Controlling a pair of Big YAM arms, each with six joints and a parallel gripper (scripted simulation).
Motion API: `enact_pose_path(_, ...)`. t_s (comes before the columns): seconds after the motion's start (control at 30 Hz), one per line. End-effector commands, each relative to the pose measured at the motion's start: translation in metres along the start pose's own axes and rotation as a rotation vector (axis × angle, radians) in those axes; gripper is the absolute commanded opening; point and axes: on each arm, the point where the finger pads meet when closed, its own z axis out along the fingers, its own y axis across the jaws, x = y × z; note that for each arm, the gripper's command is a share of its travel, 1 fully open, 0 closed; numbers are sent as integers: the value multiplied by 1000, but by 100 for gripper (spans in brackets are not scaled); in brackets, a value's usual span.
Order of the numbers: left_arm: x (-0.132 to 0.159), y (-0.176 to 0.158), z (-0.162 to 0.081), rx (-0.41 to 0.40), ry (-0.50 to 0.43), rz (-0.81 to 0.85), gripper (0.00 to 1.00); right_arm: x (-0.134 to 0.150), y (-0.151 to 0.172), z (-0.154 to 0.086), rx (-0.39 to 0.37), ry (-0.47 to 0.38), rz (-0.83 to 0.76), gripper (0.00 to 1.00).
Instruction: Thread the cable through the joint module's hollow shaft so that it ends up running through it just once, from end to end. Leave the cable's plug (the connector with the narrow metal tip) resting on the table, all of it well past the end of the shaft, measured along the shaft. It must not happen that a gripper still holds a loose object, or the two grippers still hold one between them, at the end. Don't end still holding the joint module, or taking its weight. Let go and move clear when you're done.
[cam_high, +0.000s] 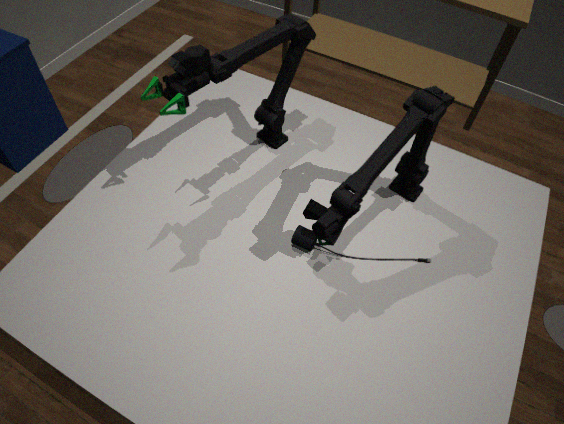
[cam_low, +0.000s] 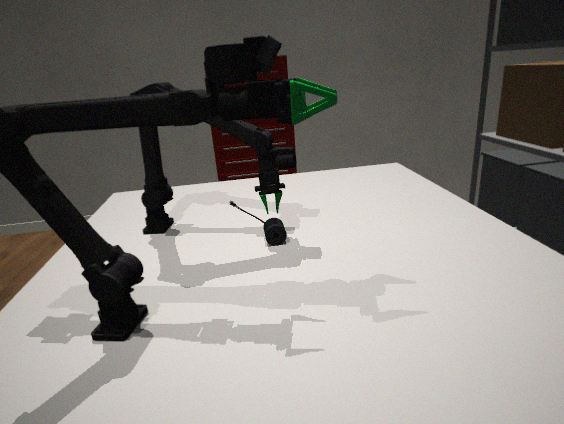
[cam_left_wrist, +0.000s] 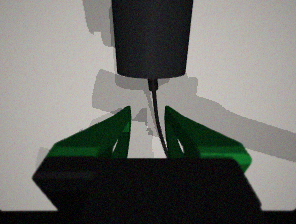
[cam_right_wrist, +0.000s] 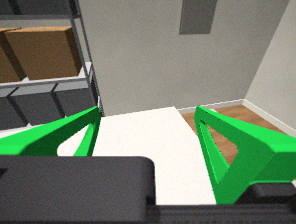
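Observation:
The joint module (cam_high: 303, 236), a dark cylinder, lies on its side on the white table; it also shows in the exterior view (cam_low: 274, 231) and the left wrist view (cam_left_wrist: 151, 37). The thin black cable (cam_high: 372, 258) runs from the module's end across the table to its plug (cam_high: 425, 260). My left gripper (cam_low: 270, 209) hovers just above the table behind the module. Its fingers stand apart, and the cable (cam_left_wrist: 157, 112) passes between them without being pinched. I cannot see the module's far end. My right gripper (cam_high: 162, 100) is open, empty and raised high, far from the module.
A blue box (cam_high: 22, 100) stands on the floor beyond the table's left edge. A wooden table (cam_high: 415, 50) is behind the arms. Shelves with a cardboard box (cam_low: 532, 102) stand to one side. A red drawer cabinet (cam_low: 252, 145) is behind the table.

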Motion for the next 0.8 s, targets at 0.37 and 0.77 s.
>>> enact_pose_path(0.37, -6, 0, -1, -13, -11, 27, 32, -10, 5, 1, -10, -14, 9, 96)
enact_pose_path(0.77, -6, -1, 4, 4, -5, 27, 32, -10, 5, 1, -10, -14, 9, 96)
